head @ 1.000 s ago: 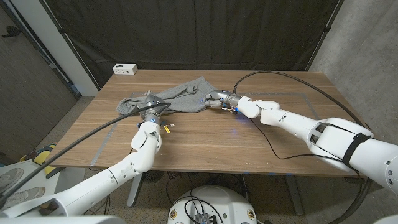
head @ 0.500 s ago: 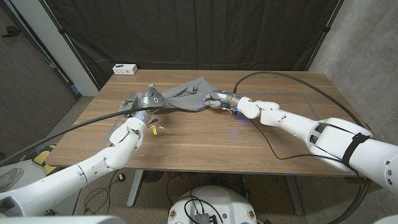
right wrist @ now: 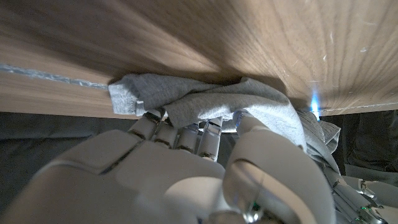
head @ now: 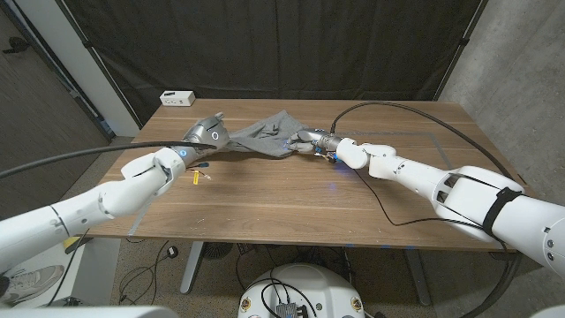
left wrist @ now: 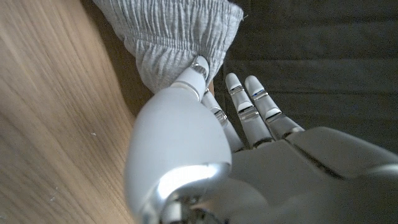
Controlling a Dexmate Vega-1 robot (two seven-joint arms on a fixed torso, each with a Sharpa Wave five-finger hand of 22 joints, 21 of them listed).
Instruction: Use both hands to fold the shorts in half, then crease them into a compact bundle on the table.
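Observation:
The grey shorts (head: 263,134) lie bunched at the far middle of the wooden table (head: 291,208), stretched between my two hands. My left hand (head: 206,134) holds their left end raised off the table; in the left wrist view the thumb and a finger (left wrist: 198,67) pinch the gathered waistband (left wrist: 174,37) while the other fingers stay straight. My right hand (head: 315,141) grips the right end low on the table. In the right wrist view its curled fingers (right wrist: 180,134) close on folds of the grey cloth (right wrist: 242,99).
A white box (head: 177,98) stands at the table's far left corner. A black cable (head: 393,108) loops over the far right of the table and runs to the front. Grey tape lines (head: 141,212) mark the wood on the left.
My left arm has swung out to the left, and its hand has carried the shorts' left end up off the table. The right hand has stayed put.

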